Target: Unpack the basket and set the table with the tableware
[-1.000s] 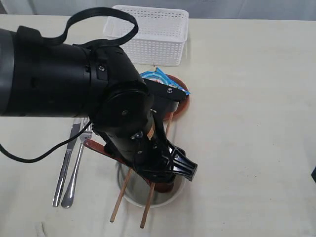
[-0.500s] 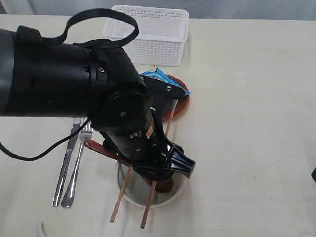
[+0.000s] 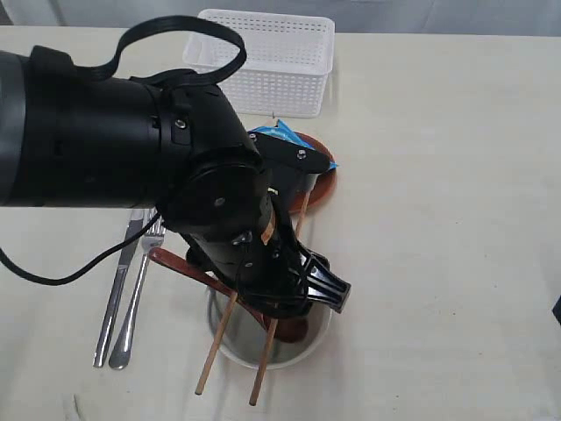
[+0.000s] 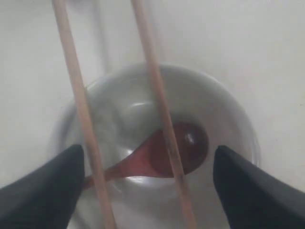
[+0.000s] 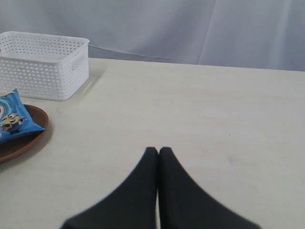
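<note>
Your left end effector (image 4: 148,191) wide apart, empty, over the bowl (image 4: 224,107) holding spoon (image 4: 186,145), chopsticks (image 4: 158,95) across it, right end effector (image 5: 158,186) closed, empty.

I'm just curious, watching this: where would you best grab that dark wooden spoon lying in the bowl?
Take the spoon by its handle end, which sticks out past the rim of the bowl toward the fork. Come from above with the jaws across it. Its head lies down inside the bowl under the two chopsticks, so that end is blocked.

Overhead exterior and close downward left wrist views share the bowl (image 4: 228,114).
</note>
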Action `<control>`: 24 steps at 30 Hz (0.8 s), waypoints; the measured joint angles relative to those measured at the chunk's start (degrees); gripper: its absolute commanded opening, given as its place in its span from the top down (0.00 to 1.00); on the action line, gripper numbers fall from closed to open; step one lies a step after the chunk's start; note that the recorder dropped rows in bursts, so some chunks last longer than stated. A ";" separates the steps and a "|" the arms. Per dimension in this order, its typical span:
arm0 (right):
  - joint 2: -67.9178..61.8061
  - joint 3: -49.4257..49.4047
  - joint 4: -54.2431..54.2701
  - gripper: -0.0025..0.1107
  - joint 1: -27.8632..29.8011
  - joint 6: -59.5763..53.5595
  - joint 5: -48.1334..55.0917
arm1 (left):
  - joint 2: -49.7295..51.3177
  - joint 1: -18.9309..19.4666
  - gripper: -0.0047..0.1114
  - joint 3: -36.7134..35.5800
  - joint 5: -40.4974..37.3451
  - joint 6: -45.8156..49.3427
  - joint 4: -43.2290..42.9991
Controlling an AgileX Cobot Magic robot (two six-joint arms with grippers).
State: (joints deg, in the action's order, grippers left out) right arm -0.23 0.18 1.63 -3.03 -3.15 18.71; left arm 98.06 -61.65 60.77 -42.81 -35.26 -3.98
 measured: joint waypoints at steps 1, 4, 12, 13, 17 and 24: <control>0.00 0.00 0.00 0.98 0.00 0.00 0.00 | 0.00 0.00 0.35 0.00 -0.01 0.00 0.00; 0.00 0.00 0.00 0.98 0.00 0.00 0.00 | 0.00 0.00 0.24 0.00 -0.01 -0.12 0.00; 0.00 0.00 0.00 0.98 0.00 0.00 0.00 | 1.03 0.00 0.06 0.00 -0.41 -0.12 0.10; 0.00 0.00 0.00 0.98 0.00 0.00 0.00 | 1.03 0.00 0.06 0.00 0.32 -0.12 0.10; 0.00 0.00 0.00 0.98 0.00 0.00 0.00 | 1.03 0.00 0.06 0.00 1.84 0.00 0.10; 0.00 0.00 0.00 0.98 0.00 0.00 0.00 | 1.03 0.00 0.06 0.00 0.39 0.00 0.48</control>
State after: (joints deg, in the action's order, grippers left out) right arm -0.23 0.18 1.63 -3.03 -3.15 18.71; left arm 99.09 -61.65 60.77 -42.41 -35.26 -3.51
